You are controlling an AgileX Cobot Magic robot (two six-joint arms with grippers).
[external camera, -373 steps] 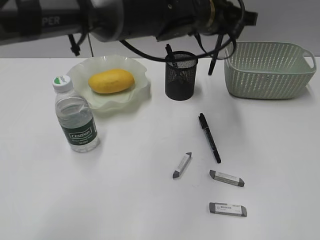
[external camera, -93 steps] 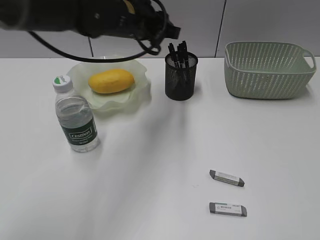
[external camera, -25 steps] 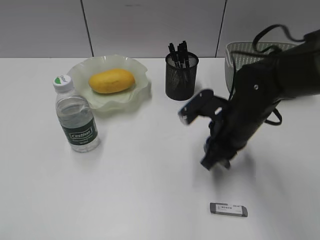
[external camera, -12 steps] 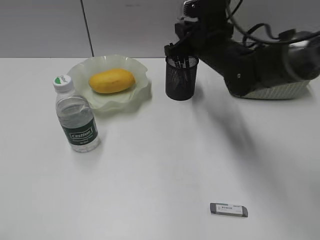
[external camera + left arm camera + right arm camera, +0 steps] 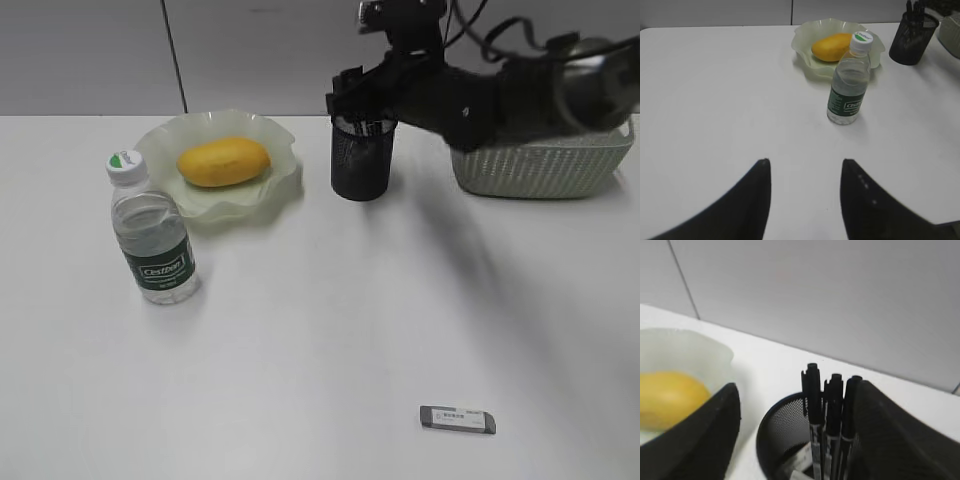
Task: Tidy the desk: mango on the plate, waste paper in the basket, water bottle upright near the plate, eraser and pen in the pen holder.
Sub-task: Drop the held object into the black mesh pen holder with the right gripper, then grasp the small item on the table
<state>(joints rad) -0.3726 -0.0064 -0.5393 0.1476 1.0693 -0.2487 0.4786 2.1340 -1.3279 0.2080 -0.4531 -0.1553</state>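
On the white tabletop (image 5: 300, 330) there is one mango (image 5: 223, 161), one plate (image 5: 262, 195), one water bottle (image 5: 149, 232), one pen holder (image 5: 361, 160), one basket (image 5: 545, 165) and one eraser (image 5: 457, 419) lying flat. Taking the pen holder as the marker: the mango lies in the plate just to its left, the bottle stands upright farther left and nearer the camera, close beside the plate, the basket sits to its right at the back, and the eraser lies well apart toward the front edge, a little to the right. Three black pens (image 5: 832, 415) stand in the holder, and something pale, which may be another eraser, shows at its bottom. The right hand (image 5: 362, 92) hangs directly above the holder's mouth on an arm reaching in from the right, its fingers (image 5: 705, 440) spread wide to either side of the rim with nothing between them. The left hand (image 5: 805, 200) hovers high over bare tabletop well to the left of the holder, likewise spread apart and holding nothing.
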